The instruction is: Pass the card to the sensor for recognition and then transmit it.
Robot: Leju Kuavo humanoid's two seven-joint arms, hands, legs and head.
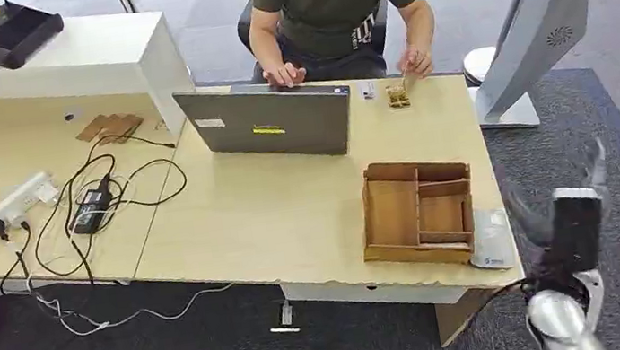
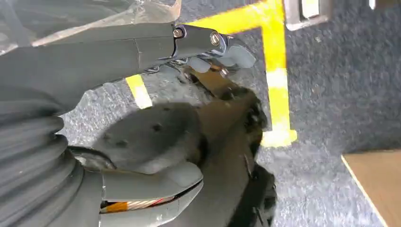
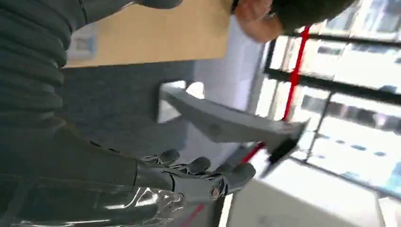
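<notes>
Currently, your right hand hovers off the pale wooden table's right edge, fingers spread, holding nothing.
Your left hand hangs over grey carpet, fingers extended, empty; the grey-white device lies beside the brown wooden compartment tray.

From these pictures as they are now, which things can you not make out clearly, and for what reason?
- Card: I cannot find it; the wooden organizer compartments look empty in the head view.
- Grey device at the table's corner: too small to tell if it is the sensor.
- Right hand: motion-blurred in the head view; in the right wrist view its fingers look apart, holding nothing.
- Left hand: partly hidden by its own cover.
- Person: cut off by the top edge.
</notes>
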